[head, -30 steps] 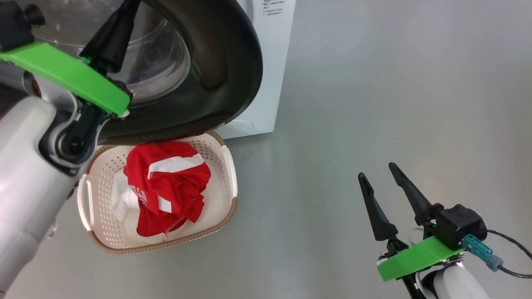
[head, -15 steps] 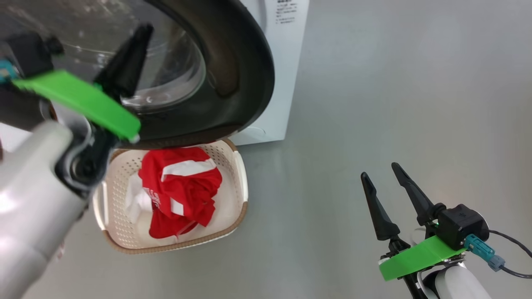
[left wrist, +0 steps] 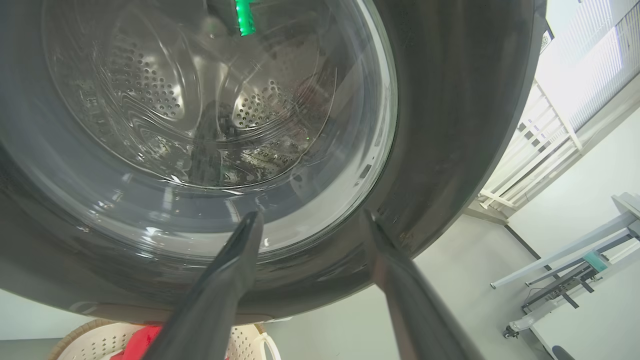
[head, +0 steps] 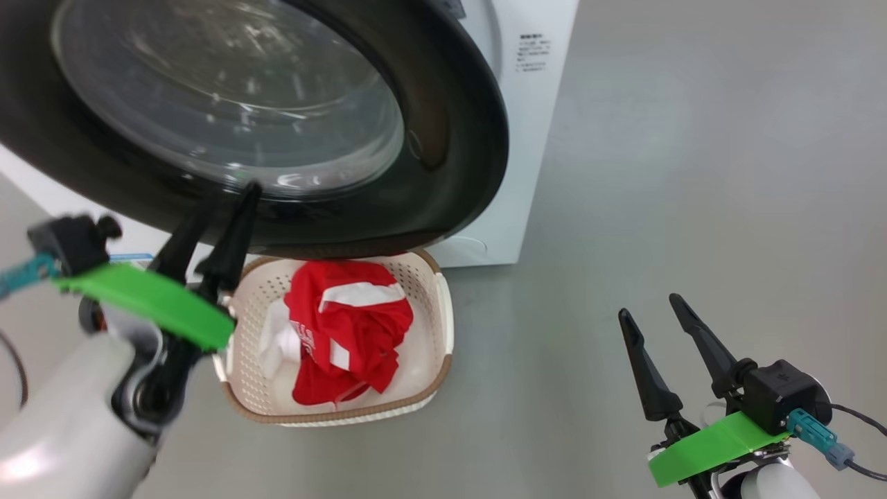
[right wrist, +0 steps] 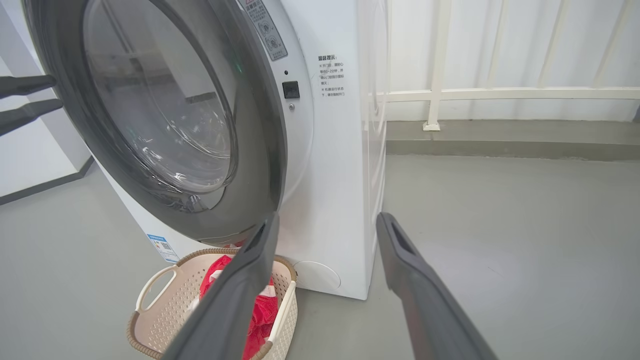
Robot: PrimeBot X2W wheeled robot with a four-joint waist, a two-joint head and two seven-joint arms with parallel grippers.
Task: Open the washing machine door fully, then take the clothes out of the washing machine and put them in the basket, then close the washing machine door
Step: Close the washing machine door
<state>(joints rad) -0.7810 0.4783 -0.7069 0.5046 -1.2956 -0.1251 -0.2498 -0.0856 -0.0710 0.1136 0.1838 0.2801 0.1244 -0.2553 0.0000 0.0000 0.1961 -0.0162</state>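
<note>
Your left gripper (head: 225,204) has just let go. A moment ago its fingers were pinched together high against the washing machine door (head: 443,138); now they stand spread apart, lower down, with the tips just short of the door's bottom ring. Whether they touch it you cannot tell. The head camera has also swung, so don't read the whole shift as things moving. From the right wrist view the door still stands ajar, away from the front of the washing machine (head: 533,138), and the steel drum shows through its glass, so the closing push looks unfinished. The latch has not caught yet. The clothes (head: 353,326) lie bunched in the basket (head: 443,326), which sits on the floor (head: 693,173) just in front of the machine, partly under the door's lower edge. Your right gripper (head: 650,308) hangs open and empty, well off to the right. You appear to be near the task's end; push the door shut before you back away.
</note>
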